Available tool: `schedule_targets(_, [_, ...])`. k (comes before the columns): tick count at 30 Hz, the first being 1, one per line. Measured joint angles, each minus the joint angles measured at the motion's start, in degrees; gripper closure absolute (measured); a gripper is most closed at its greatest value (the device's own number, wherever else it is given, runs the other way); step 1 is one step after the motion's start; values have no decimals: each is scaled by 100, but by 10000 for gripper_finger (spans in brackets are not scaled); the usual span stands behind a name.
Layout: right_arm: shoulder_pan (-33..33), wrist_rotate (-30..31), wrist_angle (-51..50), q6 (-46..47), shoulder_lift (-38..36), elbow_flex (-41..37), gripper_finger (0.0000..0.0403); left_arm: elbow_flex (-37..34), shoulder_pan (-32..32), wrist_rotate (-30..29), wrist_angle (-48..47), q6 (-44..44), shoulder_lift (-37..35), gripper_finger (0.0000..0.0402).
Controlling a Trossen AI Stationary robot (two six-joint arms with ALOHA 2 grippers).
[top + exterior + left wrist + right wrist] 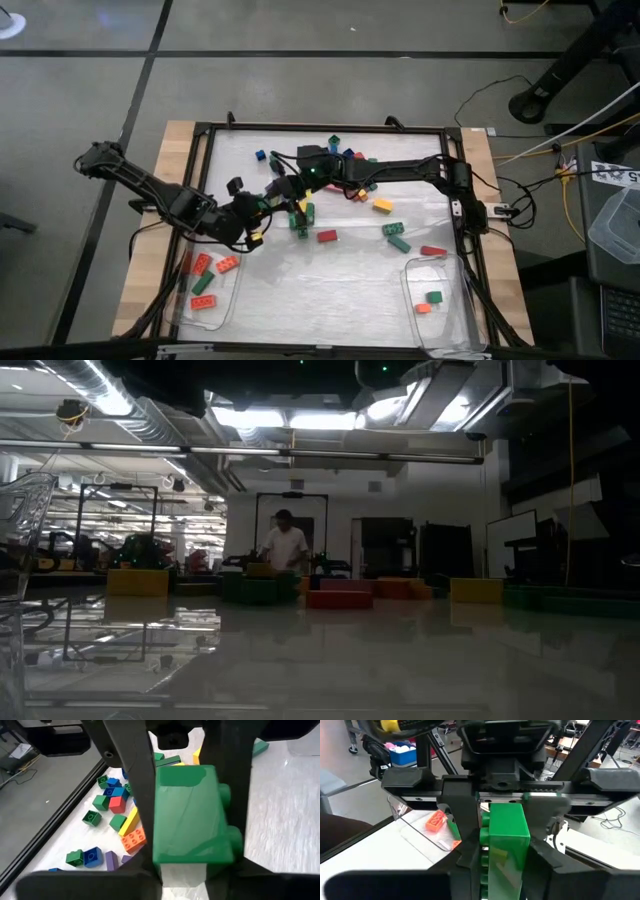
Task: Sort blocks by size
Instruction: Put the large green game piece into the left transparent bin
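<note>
Dark fingers of the left gripper [186,785] are closed on either side of a chunky green plastic brick [192,815], studs turned toward one finger. The right gripper [500,847] also clamps this brick [509,832], so both tools pinch it together over the table's middle, just left of centre.

The table [330,290] has a glossy pale sheet inside a black frame, with bare wood showing at its left and right edges; grey floor tiles and trailing cables surround it. Beyond the far edge lies a dim hall with bright ceiling lights, where a person in a white top [285,547] stands well away.

A clear plastic tub [237,292] at the near left holds long orange, red and green bricks. Another clear tub [408,300] at the near right holds one short green and one short orange brick. Loose blocks [340,150] cluster at the far centre under the right arm, while a yellow brick [383,206], a red brick [327,236] and two green bricks [396,236] lie right of the grippers.
</note>
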Motion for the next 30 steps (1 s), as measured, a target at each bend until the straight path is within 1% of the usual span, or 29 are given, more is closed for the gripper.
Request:
schedule_targets(5, [2, 88, -13, 6, 0, 0, 295, 0, -2, 1, -31, -47, -1, 327])
schedule_targets(9, [9, 177, -34, 9, 0, 0, 281, 0, -1, 47, -43, -66, -7, 327])
schedule_targets(15, [7, 223, -51, 9, 0, 0, 230, 0, 0, 230, -124, -147, -123, 327])
schedule_targets(17, [9, 263, -45, 99, -3, 2, 210, 0, -2, 367, -233, -245, -223, 327])
schedule_targets(19, [3, 442, -359, 224, -83, -2, 194, 0, -4, 602, -492, -443, -347, 327])
schedule_targets(21, [2, 945, -841, 233, -244, -2, 181, 1, -8, 1042, -706, -730, -502, 327])
schedule_targets(23, [-2, 1572, -1464, 144, -455, -1, 174, 5, -29, 1749, -1036, -1084, -653, 327])
schedule_targets(26, [-2, 2524, -2532, -83, -723, 0, 170, 5, -84, 3336, -1477, -1754, -868, 327])
schedule_targets(28, [-2, 2991, -3232, -96, -837, 0, 169, 4, -170, 4342, -1822, -2534, -927, 320])
schedule_targets(30, [-2, 3330, -3864, -73, -920, 0, 169, 2, -297, 5149, -2100, -3417, -938, 308])
